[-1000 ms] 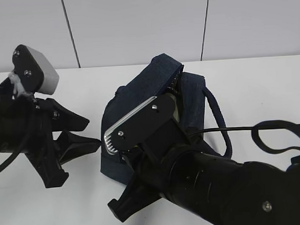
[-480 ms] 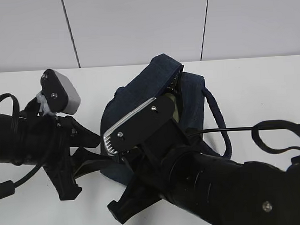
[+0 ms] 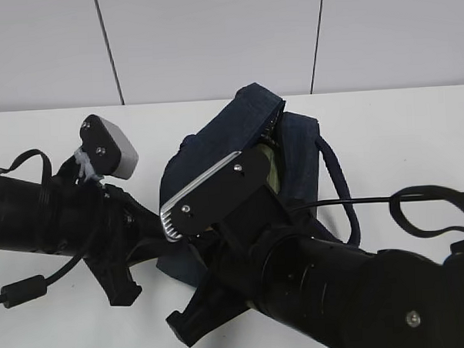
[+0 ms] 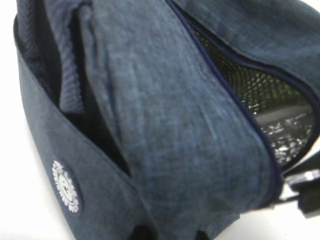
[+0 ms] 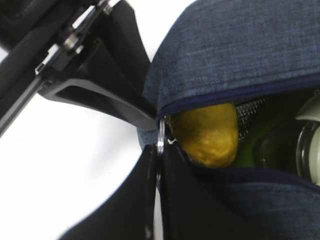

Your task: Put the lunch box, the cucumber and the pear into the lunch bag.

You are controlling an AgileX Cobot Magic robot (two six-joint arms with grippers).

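step: closing the zip, judged from contents already inside the lunch bag (image 3: 293, 152)
lunch bag: dark navy, on the white worktop (image 3: 399, 128), mouth partly open on the side facing the right arm
pear (image 5: 207, 132): inside lunch bag, right at the zip's end, just behind the ring pull
cucumber (image 5: 265, 147): green shape deeper inside the bag past the pear, only partly visible
lunch box (image 5: 311, 145): pale lid edge at far inner side of bag, mostly hidden
ring pull (image 5: 161, 137): metal ring at the bag's zip end, standing between the right fingers
right end effector (image 5: 159, 165): clenched on the ring pull
left end effector (image 3: 169, 242): pressed against the bag's left lower side; fingertips hidden behind fabric and the right arm, grip cannot tell
how to do it well: left side should anchor the bag fabric near the zip end so the bag doesn't slide; right should pull the ring along the zip line, not away from the bag
risk: pear bulges at the opening, fabric may snag on it
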